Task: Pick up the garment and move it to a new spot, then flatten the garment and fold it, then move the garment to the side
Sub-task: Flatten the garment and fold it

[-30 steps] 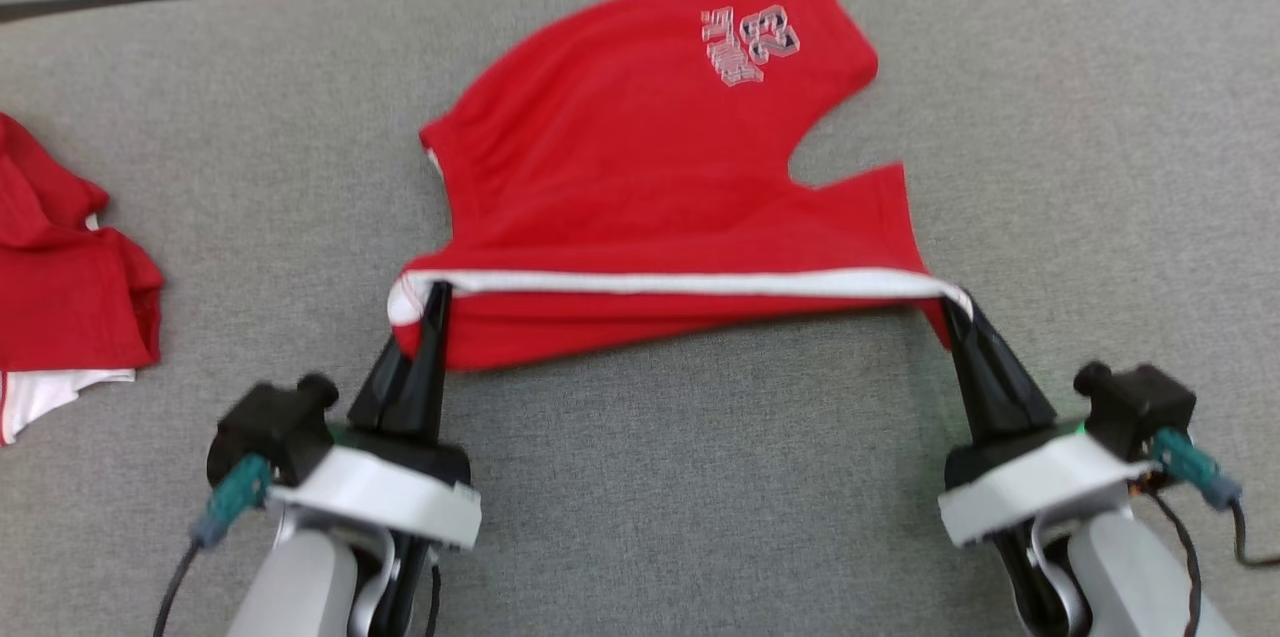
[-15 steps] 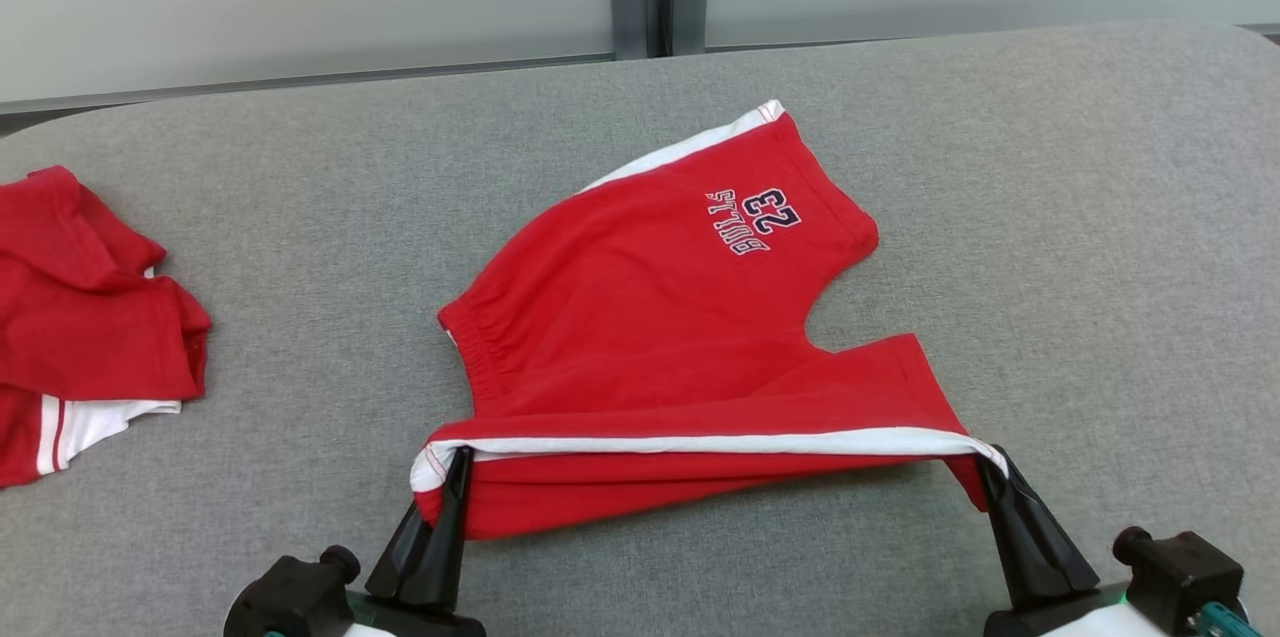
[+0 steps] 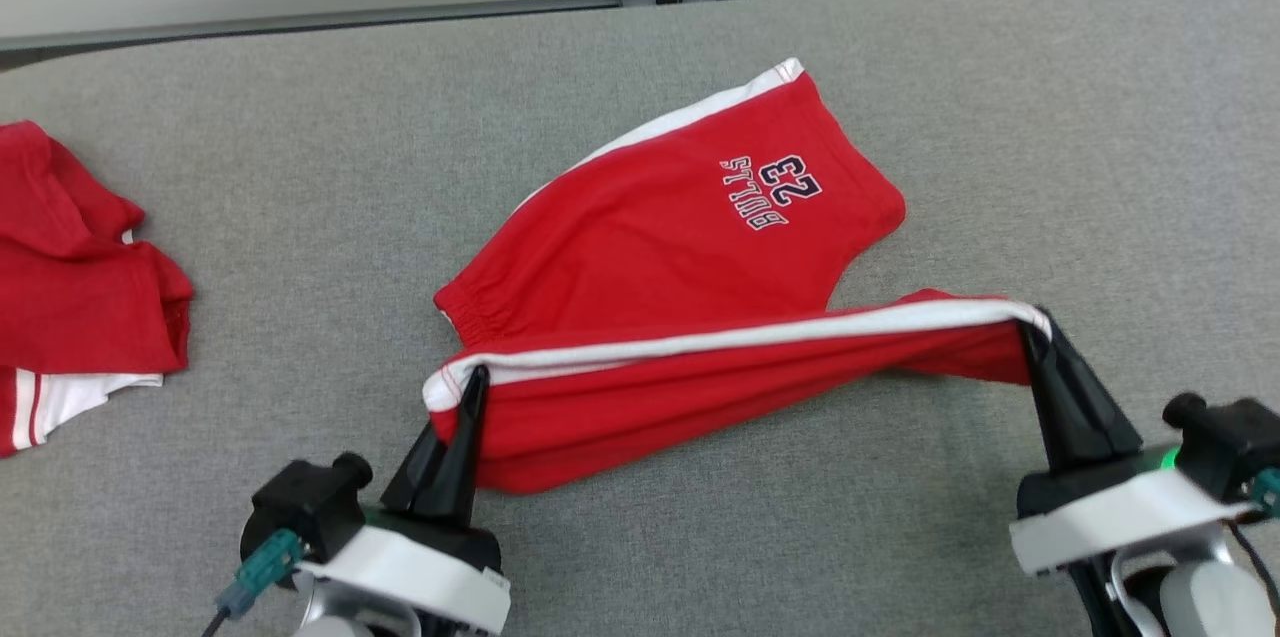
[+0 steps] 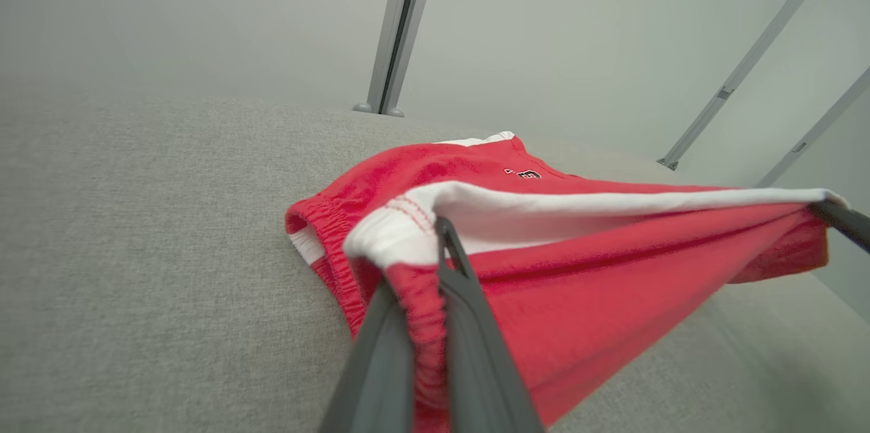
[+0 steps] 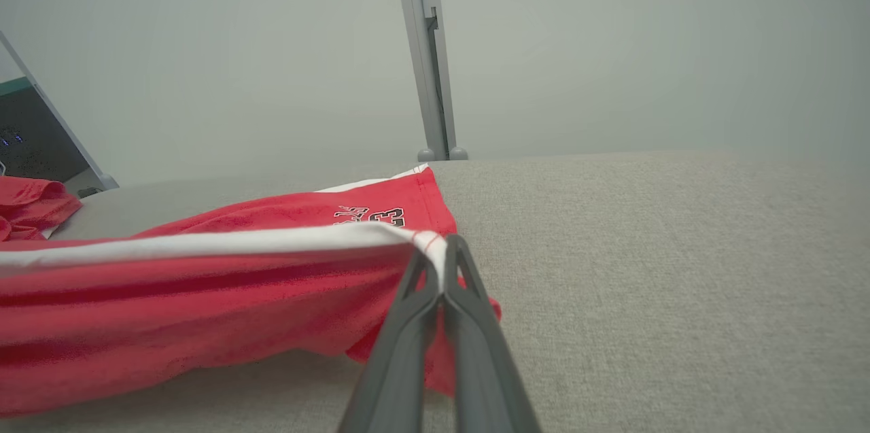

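Likely the fold step: left pincer (image 3: 478,379) and right pincer (image 3: 1035,322) each clamp one end of the white-striped near edge of the red Bulls shorts (image 3: 660,247), taut above the grey counter (image 3: 250,217), far half lying flat mid-counter; next move calls for carrying both ends across evenly.

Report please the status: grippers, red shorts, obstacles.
Left gripper shut on waistband corner of red fabric shorts with white side stripe. Right gripper shut on hem corner; near edge lifted taut, rest on grey table. Crumpled red garment far left, apart.
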Robot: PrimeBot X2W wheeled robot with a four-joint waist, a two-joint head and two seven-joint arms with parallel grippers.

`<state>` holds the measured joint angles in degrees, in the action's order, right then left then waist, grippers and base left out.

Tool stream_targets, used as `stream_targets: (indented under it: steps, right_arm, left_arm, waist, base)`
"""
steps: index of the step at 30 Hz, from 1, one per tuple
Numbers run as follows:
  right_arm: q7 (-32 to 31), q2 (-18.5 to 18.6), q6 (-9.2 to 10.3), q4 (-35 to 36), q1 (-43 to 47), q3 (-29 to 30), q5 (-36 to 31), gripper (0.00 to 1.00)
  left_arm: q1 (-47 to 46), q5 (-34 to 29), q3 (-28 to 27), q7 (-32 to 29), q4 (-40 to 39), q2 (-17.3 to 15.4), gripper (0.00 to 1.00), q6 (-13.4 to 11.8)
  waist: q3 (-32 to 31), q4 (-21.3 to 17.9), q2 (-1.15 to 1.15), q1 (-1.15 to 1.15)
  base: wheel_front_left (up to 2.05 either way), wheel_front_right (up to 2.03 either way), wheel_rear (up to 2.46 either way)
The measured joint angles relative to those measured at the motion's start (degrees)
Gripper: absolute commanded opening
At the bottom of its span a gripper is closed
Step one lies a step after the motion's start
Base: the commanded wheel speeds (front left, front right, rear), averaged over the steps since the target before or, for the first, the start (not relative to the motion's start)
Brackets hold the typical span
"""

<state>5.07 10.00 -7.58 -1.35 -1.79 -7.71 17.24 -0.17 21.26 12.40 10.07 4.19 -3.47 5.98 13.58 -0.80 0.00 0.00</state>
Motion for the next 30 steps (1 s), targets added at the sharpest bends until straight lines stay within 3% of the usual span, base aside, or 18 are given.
stream_targets:
  steps: [6, 12, 25, 26, 27, 28, 29, 30]
  right_arm:
    - [0.03, 3.75, 0.01, -5.1, -12.4, -1.57, 1.29, 0.0]
    - [-0.01, 8.47, 0.01, -14.15, -27.98, -6.81, 4.24, 0.0]
    - [1.12, 13.11, 0.02, -30.2, -47.14, -18.53, 10.36, 0.0]
    - [1.56, 13.1, 0.02, -31.32, -48.0, -19.3, 10.84, 0.0]
    - [2.03, 13.1, 0.02, -32.48, -48.83, -19.92, 11.26, 0.07]
    - [2.12, 13.14, 0.02, -33.62, -49.62, -20.7, 11.55, 0.44]
    - [2.66, 13.02, 0.02, -34.65, -50.27, -21.31, 12.01, 0.98]
    - [3.05, 12.96, 0.02, -35.63, -50.82, -21.86, 12.44, 1.0]
  left_arm:
    - [-10.02, 1.23, 0.82, -0.45, 3.83, 0.25, 0.0, 0.26]
    - [-20.09, 3.04, 2.77, 1.1, 10.24, 0.53, 0.0, 0.52]
    - [-29.69, 7.4, 8.17, 4.6, 17.08, 0.67, 0.0, -0.26]
    - [-30.28, 7.86, 8.73, 4.63, 17.8, 0.69, 0.16, -0.26]
    - [-30.88, 8.25, 9.22, 4.67, 18.61, 0.67, 0.46, -0.25]
    - [-31.38, 8.6, 9.65, 4.68, 19.25, 0.69, 1.0, -0.25]
    - [-31.98, 8.7, 10.02, 4.69, 19.96, 0.66, 1.0, -0.24]
    - [-32.41, 8.99, 10.29, 4.82, 20.34, 0.66, 1.0, -0.23]
  waist:
    - [5.42, 0.99, 0.0, 0.0]
    - [11.54, 3.49, 0.0, 0.0]
    - [16.69, 9.3, 0.0, 0.0]
    - [16.89, 9.52, 0.0, 0.0]
    - [17.07, 9.68, 0.0, 0.0]
    - [17.23, 9.8, 0.0, 0.0]
    - [17.34, 9.86, 0.0, 0.0]
    - [17.43, 9.88, 0.0, 0.0]
  base:
    - [0.0, 0.0, 0.0]
    - [0.0, 0.0, 0.0]
    - [0.0, 0.0, 0.0]
    - [0.0, 0.0, 0.0]
    - [0.0, 0.0, 0.0]
    - [0.0, 0.0, 0.0]
    - [0.0, 0.0, 0.0]
    - [0.0, 0.0, 0.0]
